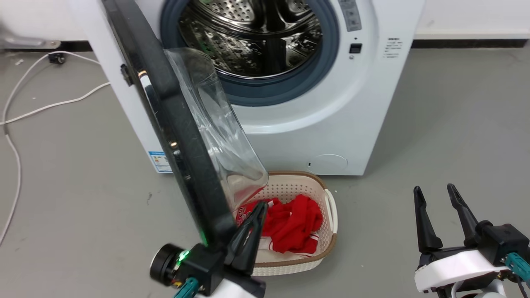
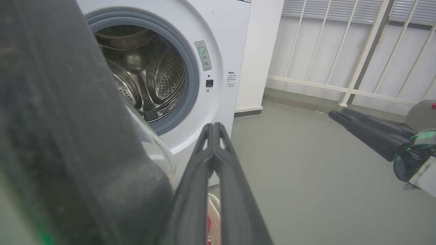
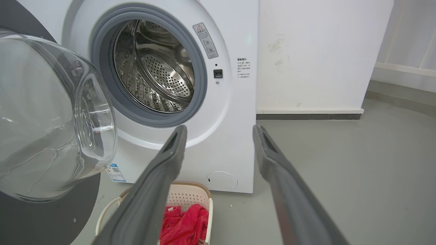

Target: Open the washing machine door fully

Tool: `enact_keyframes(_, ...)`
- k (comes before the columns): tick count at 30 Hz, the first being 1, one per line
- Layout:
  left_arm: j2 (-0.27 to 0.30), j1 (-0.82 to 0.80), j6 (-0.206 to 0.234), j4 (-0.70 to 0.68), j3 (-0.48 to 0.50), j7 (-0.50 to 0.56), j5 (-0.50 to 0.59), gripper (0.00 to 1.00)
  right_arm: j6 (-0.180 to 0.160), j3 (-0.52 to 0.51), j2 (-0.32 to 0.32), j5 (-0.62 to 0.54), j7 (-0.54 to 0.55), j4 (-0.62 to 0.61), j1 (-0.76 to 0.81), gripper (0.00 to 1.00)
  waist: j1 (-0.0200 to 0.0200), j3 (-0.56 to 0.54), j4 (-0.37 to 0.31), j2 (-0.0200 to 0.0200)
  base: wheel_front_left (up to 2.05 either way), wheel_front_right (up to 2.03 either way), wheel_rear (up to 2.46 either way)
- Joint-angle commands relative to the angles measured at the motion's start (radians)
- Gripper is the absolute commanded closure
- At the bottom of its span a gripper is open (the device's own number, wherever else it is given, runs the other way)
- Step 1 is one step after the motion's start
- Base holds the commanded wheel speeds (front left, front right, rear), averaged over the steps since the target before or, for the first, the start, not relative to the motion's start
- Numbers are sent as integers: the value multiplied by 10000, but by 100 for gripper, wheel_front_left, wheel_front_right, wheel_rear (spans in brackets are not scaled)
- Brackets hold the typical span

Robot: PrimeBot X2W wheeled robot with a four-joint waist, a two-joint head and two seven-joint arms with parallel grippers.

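The washing machine door (image 1: 179, 136) is swung well out from the washing machine (image 1: 331, 124). The left gripper (image 1: 261, 205) is closed empty beside its rim; the right gripper (image 1: 434, 187) is spread wide.

left pincer (image 1: 261, 207): black, tapered; green light (image 1: 183, 255) | right pincer (image 1: 434, 188): black, tapered; white shell (image 1: 455, 269); teal plug (image 1: 517, 265)

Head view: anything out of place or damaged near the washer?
No damage. The laundry basket with red clothes sits on the floor close by the lower edge of the open washing machine door, and a loose white cable trails across the floor at left.
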Motion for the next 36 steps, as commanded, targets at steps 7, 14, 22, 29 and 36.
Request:
enact_keyframes(7,391,986,491,-561,344,37,-22,100,-7,-88,24,-107,172,-210,179,0,1,-97,767,-1,0,0,0)
enact_keyframes(14,721,1690,1040,-963,939,-53,-30,100,-7,-125,24,-148,363,-453,239,0,1,-89,1833,-1,0,0,0)
enact_keyframes(22,1137,1893,1556,-950,2156,-407,-421,100,-7,-166,21,-231,546,-681,149,0,1,20,2562,-1,0,0,0)
enact_keyframes(29,1334,1354,1653,-482,2955,-756,-827,100,-7,-116,21,-246,681,-759,-29,0,1,179,2623,-1,0,0,0)
enact_keyframes(36,1633,697,1708,345,3928,-1142,-1322,100,-7,-140,21,-306,712,-795,-106,0,1,362,2405,-1,0,0,0)
